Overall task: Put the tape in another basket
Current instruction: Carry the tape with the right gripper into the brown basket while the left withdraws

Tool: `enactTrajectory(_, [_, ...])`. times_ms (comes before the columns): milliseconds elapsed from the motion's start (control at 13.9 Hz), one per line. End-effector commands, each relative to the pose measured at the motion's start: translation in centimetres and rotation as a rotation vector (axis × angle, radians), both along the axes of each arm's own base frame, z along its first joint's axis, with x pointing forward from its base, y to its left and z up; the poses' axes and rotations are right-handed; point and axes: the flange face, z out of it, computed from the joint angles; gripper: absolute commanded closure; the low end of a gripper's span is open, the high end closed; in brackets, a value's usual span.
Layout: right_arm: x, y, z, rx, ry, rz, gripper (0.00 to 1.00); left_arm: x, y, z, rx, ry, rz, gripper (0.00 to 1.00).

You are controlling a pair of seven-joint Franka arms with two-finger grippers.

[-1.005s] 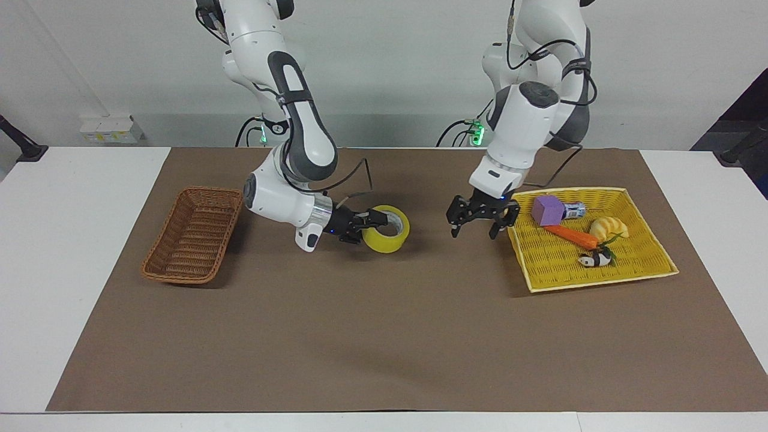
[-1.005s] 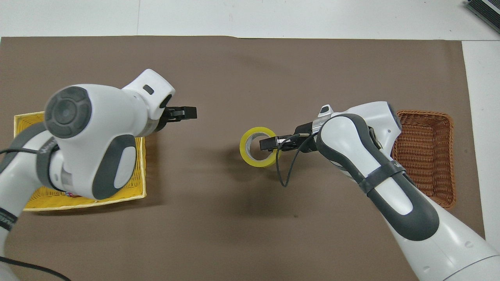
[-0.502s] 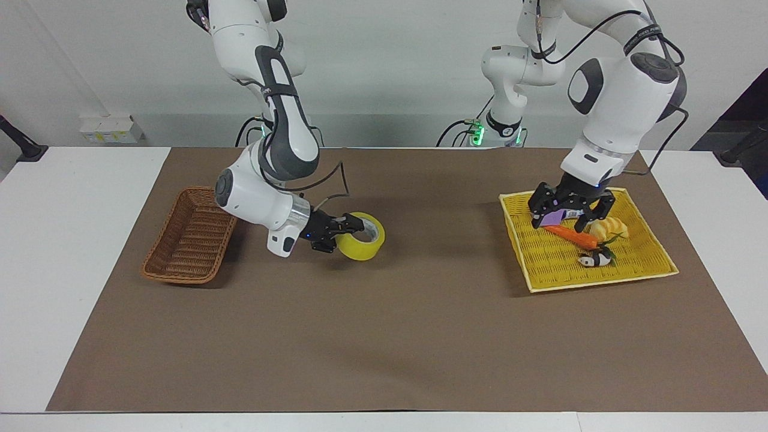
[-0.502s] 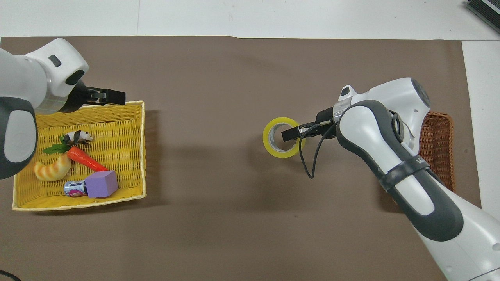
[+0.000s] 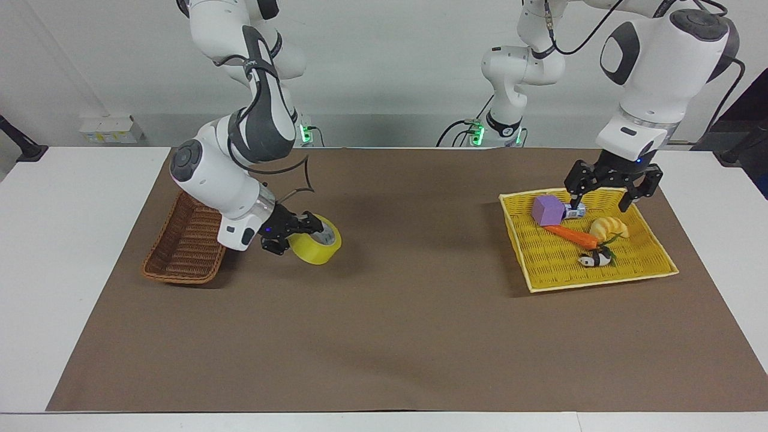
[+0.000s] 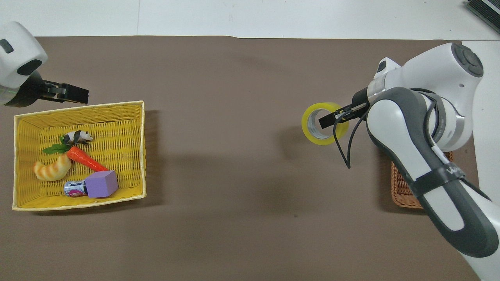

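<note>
Tape (image 5: 314,246) — a yellow ring with a pale core — hung tilted in the air in the facing view, gripped through its wall by the right gripper (image 5: 300,230), one finger inside the hole. It was over the brown mat (image 5: 384,336), just beside the brown wicker basket (image 5: 180,255) at the right arm's end of the table. The left gripper (image 5: 611,195) hovered with its fingers spread wide and empty over the yellow basket (image 5: 540,282), above the rim farther from the robots. That basket held a purple block (image 5: 546,210), a carrot (image 5: 571,236), a croissant (image 5: 608,227) and a small panda figure (image 5: 594,259).

Overhead, the right gripper (image 6: 331,119) pinched the tape (image 6: 312,134) over the mat (image 6: 234,97); the arm hid most of the wicker basket (image 6: 402,191). The left gripper (image 6: 76,93) showed at the rim of the yellow basket (image 6: 142,156) farther from the robots — apart from the purple block (image 6: 101,183) and carrot (image 6: 86,159).
</note>
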Motion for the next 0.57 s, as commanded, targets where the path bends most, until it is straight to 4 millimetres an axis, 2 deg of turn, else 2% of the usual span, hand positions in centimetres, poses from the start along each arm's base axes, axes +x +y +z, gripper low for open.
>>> enactTrajectory(0, [-0.8,-1.4,3.0,-0.078,-0.012,0.005,1.0,-0.6,1.1,2.2,0.024,0.017,-0.02,0.0])
enactTrajectory(144, [-1.4,-3.0,4.0,-0.109,0.024,-0.021,1.0,-0.7,3.2,2.3,0.031,0.032,-0.033,0.0])
enactTrajectory(287, [-2.4,-3.5,5.8,-0.149,0.044,-0.078,1.0,-0.9,3.6,2.7,0.031,0.028,-0.039,0.0])
enactTrajectory(359, [-2.9,-3.1,6.5,-0.178,0.06,-0.117,1.0,-1.3,3.8,3.5,0.028,0.013,-0.037,0.0])
enactTrajectory(502, [-3.7,-2.3,8.1,-0.242,0.056,-0.21,1.0,-1.4,4.2,3.3,0.029,0.024,-0.028,0.0])
